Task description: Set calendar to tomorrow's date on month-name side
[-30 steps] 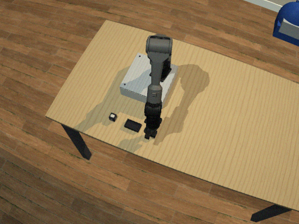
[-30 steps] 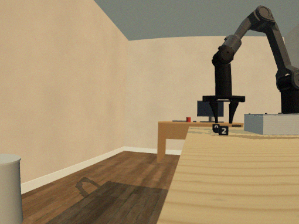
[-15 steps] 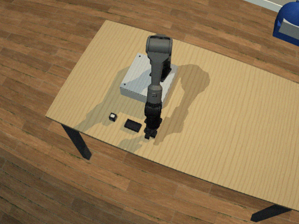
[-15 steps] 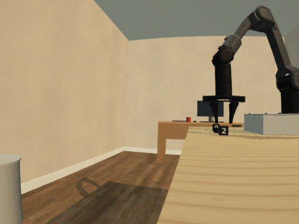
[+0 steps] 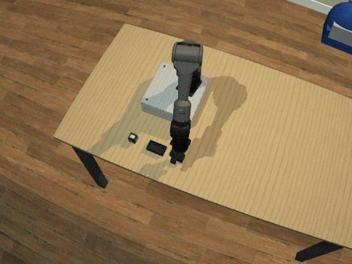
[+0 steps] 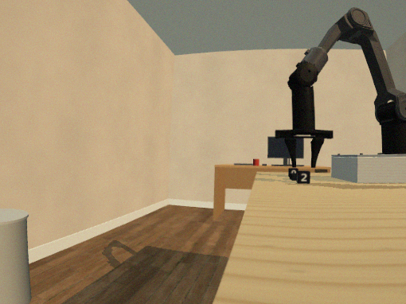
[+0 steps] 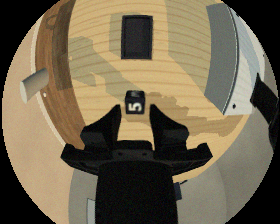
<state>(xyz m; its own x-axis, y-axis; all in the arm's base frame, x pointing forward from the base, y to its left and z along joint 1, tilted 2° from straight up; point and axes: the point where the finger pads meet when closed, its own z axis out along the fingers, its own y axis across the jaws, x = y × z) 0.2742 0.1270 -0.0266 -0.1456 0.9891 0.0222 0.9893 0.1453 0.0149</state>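
Black rectangular tray flat on the table between two white-numbered black cubes.
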